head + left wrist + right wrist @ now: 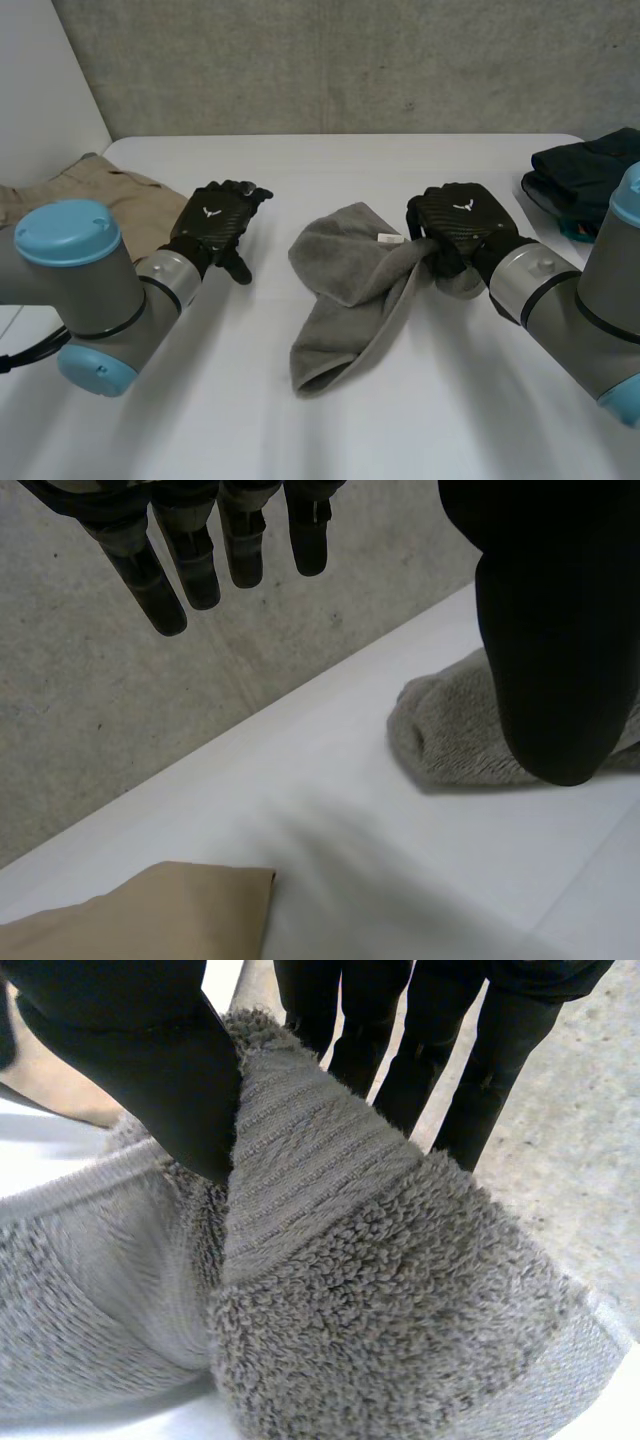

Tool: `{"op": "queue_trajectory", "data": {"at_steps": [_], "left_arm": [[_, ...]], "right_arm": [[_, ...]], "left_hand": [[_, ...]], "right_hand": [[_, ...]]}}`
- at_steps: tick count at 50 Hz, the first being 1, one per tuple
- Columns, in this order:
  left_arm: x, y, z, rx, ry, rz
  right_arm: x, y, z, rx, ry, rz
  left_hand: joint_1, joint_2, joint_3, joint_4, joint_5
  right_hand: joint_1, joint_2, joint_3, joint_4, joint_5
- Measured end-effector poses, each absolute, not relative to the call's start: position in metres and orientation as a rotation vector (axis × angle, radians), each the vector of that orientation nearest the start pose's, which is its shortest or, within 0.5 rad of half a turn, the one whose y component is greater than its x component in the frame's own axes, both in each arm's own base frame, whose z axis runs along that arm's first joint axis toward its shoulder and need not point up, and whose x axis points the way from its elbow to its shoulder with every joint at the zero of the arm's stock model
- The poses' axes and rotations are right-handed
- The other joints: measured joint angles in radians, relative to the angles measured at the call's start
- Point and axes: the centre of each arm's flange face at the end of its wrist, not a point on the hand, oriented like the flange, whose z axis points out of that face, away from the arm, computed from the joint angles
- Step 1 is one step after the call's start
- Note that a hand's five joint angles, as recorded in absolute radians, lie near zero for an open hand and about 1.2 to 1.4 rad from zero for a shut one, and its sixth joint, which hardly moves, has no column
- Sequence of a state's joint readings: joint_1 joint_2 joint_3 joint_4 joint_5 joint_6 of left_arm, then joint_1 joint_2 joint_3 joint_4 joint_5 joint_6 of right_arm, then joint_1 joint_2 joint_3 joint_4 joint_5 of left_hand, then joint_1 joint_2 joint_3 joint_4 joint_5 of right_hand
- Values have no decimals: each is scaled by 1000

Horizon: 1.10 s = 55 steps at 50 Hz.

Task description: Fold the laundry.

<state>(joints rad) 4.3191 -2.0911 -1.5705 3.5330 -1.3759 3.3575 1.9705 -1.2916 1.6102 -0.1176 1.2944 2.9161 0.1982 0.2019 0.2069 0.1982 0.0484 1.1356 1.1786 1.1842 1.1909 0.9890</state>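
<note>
Starting at the near edge of the white table (330, 430), the two grey arms with light-blue caps enter at 7 and 5 o'clock. Just beyond them, at table centre, lies the grey terry-cloth towel (340, 300). It is crumpled: its near end is rolled into a loose tube pointing to 6 o'clock, and its far part is bunched and partly doubled over. No clean fold is visible and no edges are aligned. A small white label (390, 238) shows on the far part.

At 2 o'clock of the towel, the right robot hand (462, 222) holds it. The right wrist view shows a hemmed edge pinched between thumb and fingers, with the cloth raised into a ridge. At 10 o'clock of the towel, well apart from it, the left robot hand (215, 222) has straight, relaxed fingers and holds nothing. It does not touch the table.

Farther out, a beige fabric garment (100, 200) lies spread at the table's 9 o'clock edge, near the left robot hand and not folded as far as can be seen. At the table's 2 o'clock corner sits a pile of dark folded clothing (585, 170).

Judgement: the task is partly done. The dark pile appears finished. The towel is in hand but needs spreading flat before folding. The beige garment looks untouched.
</note>
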Motion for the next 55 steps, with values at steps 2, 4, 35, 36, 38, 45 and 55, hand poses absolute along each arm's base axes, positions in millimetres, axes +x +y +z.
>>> {"op": "queue_trajectory", "data": {"at_steps": [2,4,35,36,38,45,55], "left_arm": [[-285,-301,157,989,2385,-2213],[-285,-304,154,997,2396,-2195],[-345,-259,157,798,3156,-1865],[-345,-258,157,786,3175,-1845],[-343,-259,158,766,3203,-1817],[-320,-282,189,657,3152,-1921],[-274,-293,277,626,2706,-2275]], "right_arm": [[278,-248,221,-909,2000,-1746],[280,-245,228,-908,1982,-1749],[309,-198,324,-837,1649,-1887],[307,-201,324,-830,1655,-1892],[305,-204,324,-820,1664,-1900],[296,-216,318,-800,1711,-1922],[273,-248,263,-862,1921,-1846]], "left_hand": [[0,0,0,0,0],[0,0,0,0,0],[786,767,759,773,741],[878,862,853,868,837],[951,948,934,951,921],[962,990,980,995,954],[962,990,980,998,954]], "right_hand": [[0,0,0,1,0],[0,0,0,1,0],[0,0,0,3,0],[0,0,0,3,0],[0,0,0,3,0],[0,0,0,3,0],[0,0,0,3,6]]}}
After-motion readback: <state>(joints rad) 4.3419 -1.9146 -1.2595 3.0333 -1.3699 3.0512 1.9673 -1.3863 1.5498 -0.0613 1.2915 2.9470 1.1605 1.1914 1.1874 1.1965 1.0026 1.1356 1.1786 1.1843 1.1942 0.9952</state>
